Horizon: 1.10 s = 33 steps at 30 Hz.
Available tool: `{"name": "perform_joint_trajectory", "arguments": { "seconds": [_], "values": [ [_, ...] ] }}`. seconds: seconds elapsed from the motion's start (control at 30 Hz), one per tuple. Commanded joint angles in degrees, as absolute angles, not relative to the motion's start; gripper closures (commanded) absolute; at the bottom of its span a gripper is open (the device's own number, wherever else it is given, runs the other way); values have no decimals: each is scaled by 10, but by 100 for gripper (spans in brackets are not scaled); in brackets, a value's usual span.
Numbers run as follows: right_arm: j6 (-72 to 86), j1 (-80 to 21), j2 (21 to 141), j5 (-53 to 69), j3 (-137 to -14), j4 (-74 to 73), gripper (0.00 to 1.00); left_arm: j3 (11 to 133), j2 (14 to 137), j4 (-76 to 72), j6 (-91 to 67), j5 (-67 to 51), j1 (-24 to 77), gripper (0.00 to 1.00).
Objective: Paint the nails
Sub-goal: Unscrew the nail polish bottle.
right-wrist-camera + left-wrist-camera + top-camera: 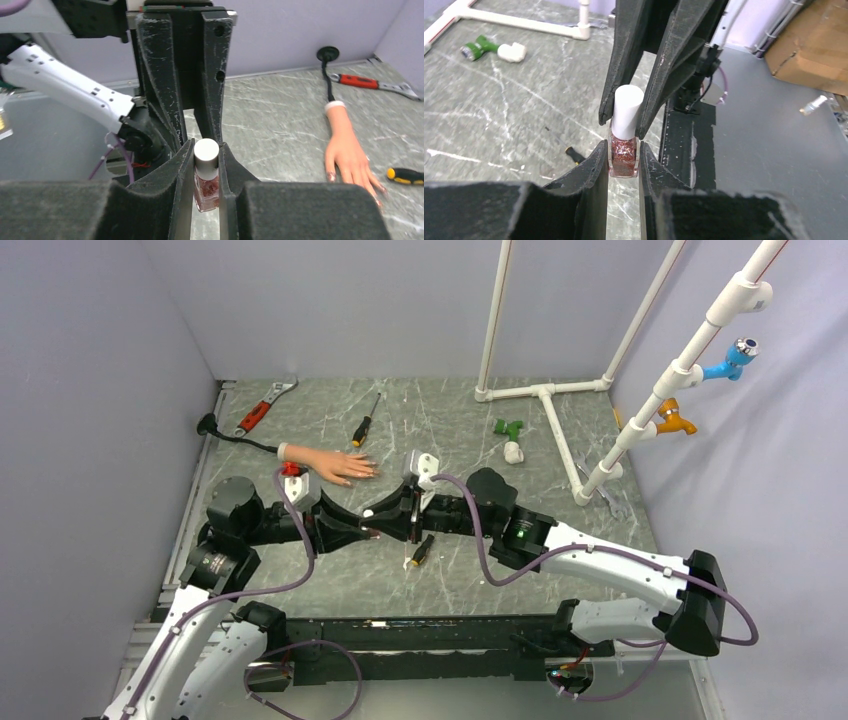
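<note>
A small glass polish bottle [624,159] of red glitter is held up between the two arms above the table. My left gripper [624,161] is shut on its glass body. My right gripper [206,156] is shut on its white cap [206,149], and its fingers [624,75] reach down onto the cap in the left wrist view. In the top view both grippers meet near the table's middle [385,530]. The flesh-coloured mannequin hand [325,465] lies flat to the far left, apart from both. Its nails [331,176] are tiny, and glitter shows on the thumb's.
A black-and-yellow screwdriver [420,552] lies just below the grippers. Another screwdriver [365,425] and a red wrench [262,412] lie at the back left. A white pipe frame [545,410] and a green-and-white fitting [510,435] stand at the back right.
</note>
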State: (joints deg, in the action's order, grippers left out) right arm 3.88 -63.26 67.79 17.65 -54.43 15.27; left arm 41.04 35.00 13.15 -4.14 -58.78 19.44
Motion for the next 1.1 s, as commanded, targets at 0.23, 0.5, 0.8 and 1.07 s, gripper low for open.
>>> {"name": "perform_joint_trajectory", "arguments": {
  "seconds": [0.23,0.5,0.8,1.07],
  "values": [
    [22,-623,674,350,-549,100,100,413,346,40,-45,-678,190,100],
    [37,-618,659,268,-550,104,34,416,346,51,-37,-665,191,100],
    [58,-618,617,145,-548,128,16,427,347,95,-26,-553,190,100],
    [66,-620,656,86,-583,112,30,428,336,113,-29,-432,191,100]
  ]
}}
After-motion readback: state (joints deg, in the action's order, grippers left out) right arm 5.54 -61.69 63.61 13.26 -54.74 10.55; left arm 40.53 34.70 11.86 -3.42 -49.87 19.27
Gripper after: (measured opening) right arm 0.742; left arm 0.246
